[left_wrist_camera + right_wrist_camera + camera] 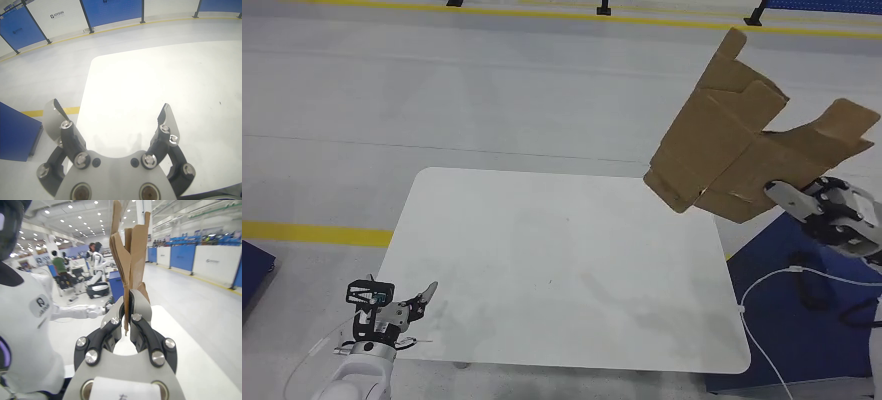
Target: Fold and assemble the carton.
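Top view: flat brown cardboard carton [742, 140], flaps splayed, aloft past the smooth white tabletop's [562, 270] far right corner, right end effector [783, 196] clenched on its edge.
Left wrist: left end effector [110, 103] spread, empty, over the tabletop's near left corner; blue panels [113, 11] beyond.
Right wrist: carton edge-on, layered.

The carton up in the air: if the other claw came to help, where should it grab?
Probably the carton's low free corner, above the table's far corner, opposite the right claw pinching it. The carton hangs flat and thin, so the open left claw could close across the panel, coming edge-on from the table side.
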`<state>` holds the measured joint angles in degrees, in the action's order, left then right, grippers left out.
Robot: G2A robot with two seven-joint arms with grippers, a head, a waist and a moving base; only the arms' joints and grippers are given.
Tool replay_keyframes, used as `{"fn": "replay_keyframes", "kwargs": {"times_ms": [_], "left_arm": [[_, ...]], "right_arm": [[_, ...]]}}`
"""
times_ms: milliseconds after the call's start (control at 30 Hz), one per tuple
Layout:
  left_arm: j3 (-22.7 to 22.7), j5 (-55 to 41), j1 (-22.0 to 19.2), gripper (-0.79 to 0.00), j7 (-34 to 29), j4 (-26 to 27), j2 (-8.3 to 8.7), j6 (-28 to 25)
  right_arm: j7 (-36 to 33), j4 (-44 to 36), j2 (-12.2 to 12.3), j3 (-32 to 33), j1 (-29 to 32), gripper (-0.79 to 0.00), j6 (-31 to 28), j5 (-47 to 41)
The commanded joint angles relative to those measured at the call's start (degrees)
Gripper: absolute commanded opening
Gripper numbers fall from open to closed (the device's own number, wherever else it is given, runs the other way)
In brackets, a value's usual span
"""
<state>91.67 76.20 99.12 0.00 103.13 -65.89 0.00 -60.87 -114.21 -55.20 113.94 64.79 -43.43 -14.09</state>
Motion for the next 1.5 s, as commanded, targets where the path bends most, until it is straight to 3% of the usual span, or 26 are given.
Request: {"fn": "replay_keyframes", "kwargs": {"times_ms": [0, 200, 400, 500, 733, 833, 967, 1133, 1300, 1467], "left_arm": [[0.0, 0.0, 0.0, 0.0, 0.0, 0.0, 0.0, 0.0], [0.0, 0.0, 0.0, 0.0, 0.0, 0.0, 0.0, 0.0], [0.0, 0.0, 0.0, 0.0, 0.0, 0.0, 0.0, 0.0], [0.0, 0.0, 0.0, 0.0, 0.0, 0.0, 0.0, 0.0], [0.0, 0.0, 0.0, 0.0, 0.0, 0.0, 0.0, 0.0], [0.0, 0.0, 0.0, 0.0, 0.0, 0.0, 0.0, 0.0], [0.0, 0.0, 0.0, 0.0, 0.0, 0.0, 0.0, 0.0], [0.0, 0.0, 0.0, 0.0, 0.0, 0.0, 0.0, 0.0], [0.0, 0.0, 0.0, 0.0, 0.0, 0.0, 0.0, 0.0], [0.0, 0.0, 0.0, 0.0, 0.0, 0.0, 0.0, 0.0]], "right_arm": [[4.38, -1.76, 0.58, 1.53, 1.98, -0.785, -4.38, 7.05], [14.78, -6.64, 1.69, 4.69, 8.56, -0.785, -14.57, 28.29], [22.62, -14.93, 0.95, 4.51, 13.46, -0.785, -14.57, 48.49], [28.03, -20.39, 0.52, 3.99, 15.79, -0.785, -14.57, 65.15], [52.43, -20.43, -0.35, -2.21, 20.82, -0.785, -11.84, 96.88], [60.54, -20.03, -0.62, -3.76, 24.13, -0.785, -8.65, 100.21], [66.69, -13.37, -0.62, -0.86, 24.55, -0.785, -12.06, 84.6], [60.53, -6.86, 1.55, -0.18, 22.74, -0.785, -14.57, 53.26], [40.82, -1.37, 5.93, -4.73, 20.15, -0.785, -13.95, 15.23], [14.07, 3.78, 9.35, -14.6, 15.19, -0.785, -3.38, -20.8]]}}
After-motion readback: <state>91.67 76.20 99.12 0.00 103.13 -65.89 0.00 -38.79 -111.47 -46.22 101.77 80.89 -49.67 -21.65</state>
